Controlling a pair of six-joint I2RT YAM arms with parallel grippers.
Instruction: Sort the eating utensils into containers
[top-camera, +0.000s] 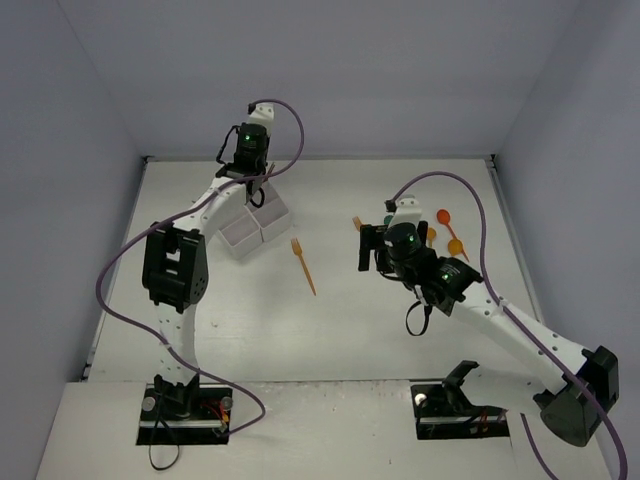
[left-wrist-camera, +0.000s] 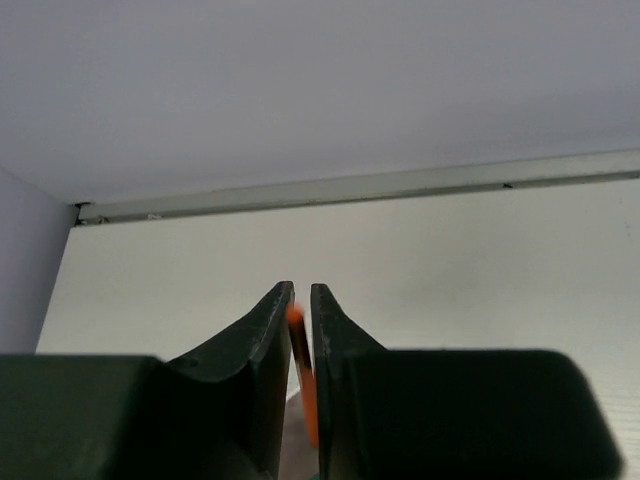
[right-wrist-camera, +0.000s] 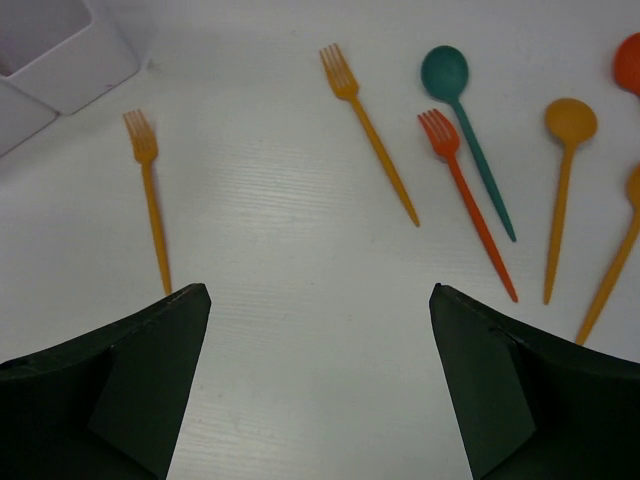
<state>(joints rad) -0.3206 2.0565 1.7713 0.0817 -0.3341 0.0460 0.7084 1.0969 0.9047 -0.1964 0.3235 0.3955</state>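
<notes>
My left gripper hangs over the far end of the white tray of containers, near the back wall. Its jaws stand a narrow gap apart with a thin orange utensil slanting between them, blurred. My right gripper is open wide above bare table, nothing between its fingers. Ahead of it lie a yellow-orange fork, an orange fork, a red-orange fork, a teal spoon and an orange spoon. In the top view the right gripper sits right of a lone orange fork.
More orange spoons lie behind the right arm near the right wall. A corner of the tray shows at the upper left of the right wrist view. Purple cables loop over both arms. The back wall runs close behind the left gripper.
</notes>
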